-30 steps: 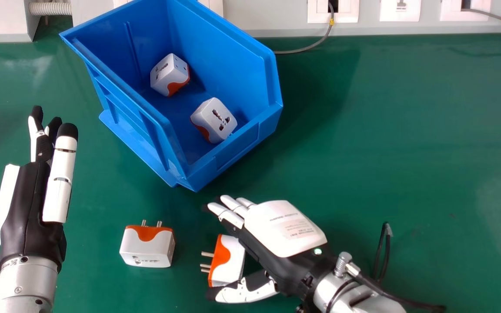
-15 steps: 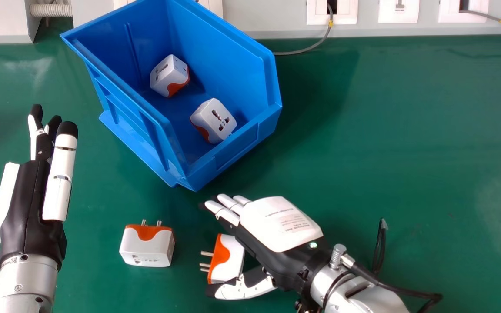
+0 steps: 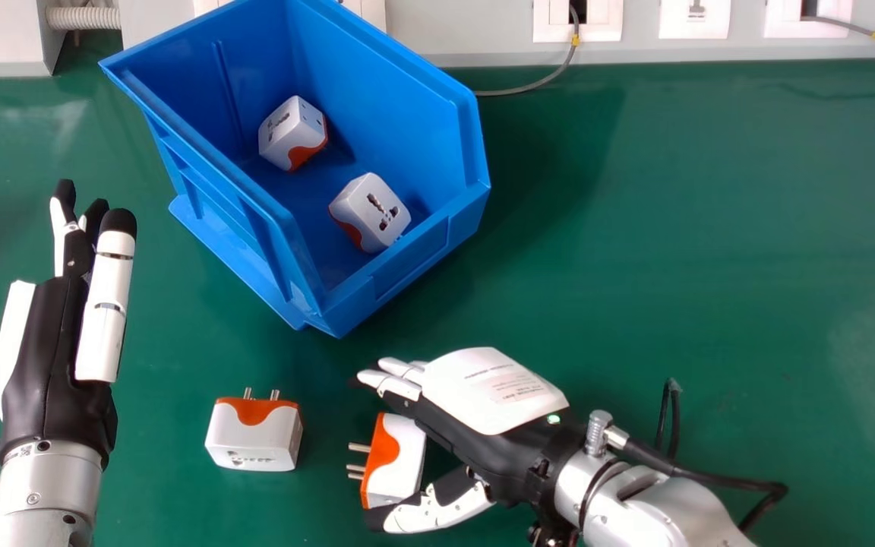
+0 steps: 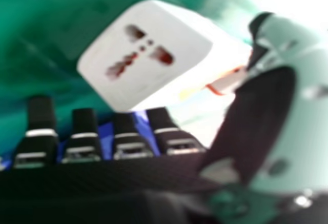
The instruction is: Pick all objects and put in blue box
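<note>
My right hand (image 3: pixel 492 391) open around a plug adapter (image 3: pixel 398 465)

Head view: my fingers lie nearly straight on the adapter's far side and my thumb sits wide of them on its near side; I can't tell whether I have any grip on it. The adapter is on the green table (image 3: pixel 673 228), its pins facing left. To its left a second adapter (image 3: pixel 255 437) stands by itself, pins facing the far side. Beyond both is the blue box (image 3: pixel 407 99), with one white-and-orange adapter (image 3: pixel 285 137) deep inside and another (image 3: pixel 371 209) closer to its near right edge. My left hand (image 3: pixel 50 349) is at the left, fingers straight.

Right hand view: my thumb (image 4: pixel 302 111) is well apart from my fingers (image 4: pixel 84 137), and the adapter's socket face shows past my fingertips, its other end by the thumb's tip.
</note>
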`<state>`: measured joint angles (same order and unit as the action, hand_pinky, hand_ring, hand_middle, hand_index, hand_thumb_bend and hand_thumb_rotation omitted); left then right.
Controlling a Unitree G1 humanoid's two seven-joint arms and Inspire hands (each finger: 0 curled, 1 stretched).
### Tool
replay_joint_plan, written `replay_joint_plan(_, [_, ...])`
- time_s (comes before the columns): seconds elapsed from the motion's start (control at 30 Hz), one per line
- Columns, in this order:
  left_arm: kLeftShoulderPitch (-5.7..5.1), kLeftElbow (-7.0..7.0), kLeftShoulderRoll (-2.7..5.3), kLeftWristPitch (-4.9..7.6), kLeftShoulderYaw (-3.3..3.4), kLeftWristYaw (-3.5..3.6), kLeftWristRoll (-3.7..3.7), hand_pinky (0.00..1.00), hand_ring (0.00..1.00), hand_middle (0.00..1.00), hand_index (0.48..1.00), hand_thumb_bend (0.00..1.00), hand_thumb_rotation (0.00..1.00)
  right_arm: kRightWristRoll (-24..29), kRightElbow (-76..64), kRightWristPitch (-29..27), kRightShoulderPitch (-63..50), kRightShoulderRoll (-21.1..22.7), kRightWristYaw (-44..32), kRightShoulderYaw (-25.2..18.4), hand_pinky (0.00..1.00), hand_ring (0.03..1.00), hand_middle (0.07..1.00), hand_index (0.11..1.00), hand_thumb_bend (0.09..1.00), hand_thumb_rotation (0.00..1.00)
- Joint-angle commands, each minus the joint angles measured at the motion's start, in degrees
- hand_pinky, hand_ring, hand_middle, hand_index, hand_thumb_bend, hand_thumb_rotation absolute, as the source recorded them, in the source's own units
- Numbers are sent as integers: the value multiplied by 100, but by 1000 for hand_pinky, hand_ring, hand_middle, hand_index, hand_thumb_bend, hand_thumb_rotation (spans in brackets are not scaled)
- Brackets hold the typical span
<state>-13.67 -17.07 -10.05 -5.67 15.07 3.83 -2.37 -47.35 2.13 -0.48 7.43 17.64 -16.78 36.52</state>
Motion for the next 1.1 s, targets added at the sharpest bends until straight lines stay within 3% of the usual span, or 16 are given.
replay_joint_plan(0.0, [81, -167, -72, 19, 32, 4, -22, 1000, 1000, 1000, 1000, 358, 1000, 76, 203, 186, -147, 33, -538, 185, 850, 913, 939, 908, 327, 511])
replay_joint_plan(0.13, [115, -146, -83, -9, 49, 16, -39, 1000, 1000, 1000, 1000, 351, 1000, -5, 119, 288, -31, 41, -800, 241, 854, 910, 939, 906, 317, 478])
replay_joint_plan(0.47, [117, -197, -94, -81, 45, 3, 2, 1000, 1000, 1000, 1000, 339, 1000, -241, 55, 394, 170, 76, -1138, 439, 840, 891, 919, 887, 271, 359])
replay_joint_plan(1.07, [60, -423, -39, -226, 5, -45, 35, 1000, 1000, 1000, 1000, 343, 1000, -595, 650, 156, 403, 28, -643, 642, 815, 876, 904, 897, 257, 282])
